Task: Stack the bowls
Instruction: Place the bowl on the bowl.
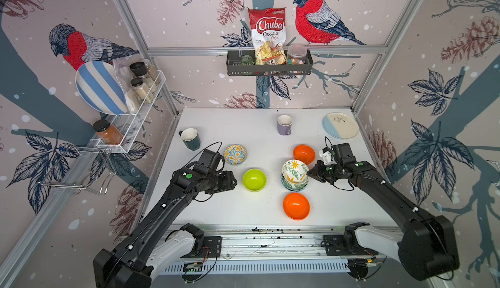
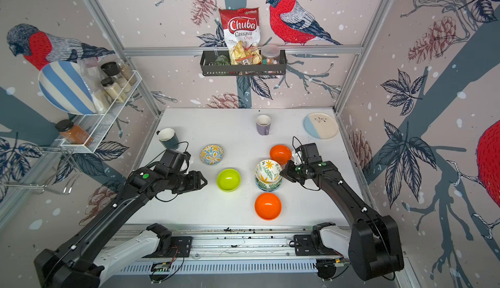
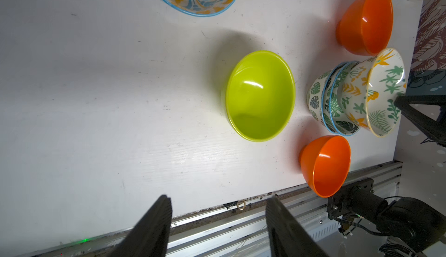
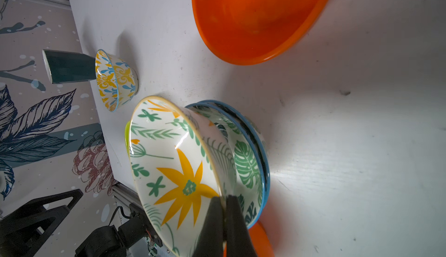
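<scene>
A stack of two blue-rimmed leaf bowls (image 1: 295,186) stands right of centre. On it a white bowl with yellow flowers and green leaves (image 1: 294,171) sits tilted. My right gripper (image 4: 224,200) is shut on that bowl's rim (image 4: 217,185), one finger inside and one outside. A lime green bowl (image 1: 254,180) stands left of the stack, and my left gripper (image 1: 234,182) hovers open and empty just left of it. One orange bowl (image 1: 304,154) lies behind the stack, another (image 1: 296,206) in front. A yellow-blue floral bowl (image 1: 235,154) sits at the left rear.
A dark green mug (image 1: 190,138) stands at the left edge and a purple mug (image 1: 284,124) at the back. A cream-and-blue plate (image 1: 341,125) lies in the back right corner. The metal rail (image 1: 270,243) runs along the table's front.
</scene>
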Controlling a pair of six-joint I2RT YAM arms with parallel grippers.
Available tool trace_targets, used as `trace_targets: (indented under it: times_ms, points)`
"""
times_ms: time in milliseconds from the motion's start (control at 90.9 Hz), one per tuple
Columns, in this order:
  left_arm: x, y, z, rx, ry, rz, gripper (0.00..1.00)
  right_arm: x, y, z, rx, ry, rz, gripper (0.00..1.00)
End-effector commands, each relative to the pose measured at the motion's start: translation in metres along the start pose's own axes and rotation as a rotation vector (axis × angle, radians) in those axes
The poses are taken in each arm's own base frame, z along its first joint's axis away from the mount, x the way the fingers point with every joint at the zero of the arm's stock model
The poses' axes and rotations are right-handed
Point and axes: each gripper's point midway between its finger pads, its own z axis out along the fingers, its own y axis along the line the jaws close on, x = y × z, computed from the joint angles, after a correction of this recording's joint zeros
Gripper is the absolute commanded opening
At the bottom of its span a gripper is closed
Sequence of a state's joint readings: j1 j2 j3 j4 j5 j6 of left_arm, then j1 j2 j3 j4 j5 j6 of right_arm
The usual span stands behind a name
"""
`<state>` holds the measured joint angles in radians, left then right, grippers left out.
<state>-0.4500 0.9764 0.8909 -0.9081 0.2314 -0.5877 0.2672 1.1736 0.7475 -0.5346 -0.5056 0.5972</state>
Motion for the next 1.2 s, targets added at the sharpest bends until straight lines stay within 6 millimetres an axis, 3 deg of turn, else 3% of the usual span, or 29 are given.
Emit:
trace_targets:
  times_ms: [0,1188]
  points:
    - [0.000,0.003,0.001,-0.012,0.001,0.013,0.64,-0.006,0.009,0.000,-0.049,-0.027,-0.049,0.00]
    - [0.001,0.003,0.004,-0.014,0.013,0.013,0.65,0.005,-0.004,0.014,-0.025,0.002,-0.050,0.00]
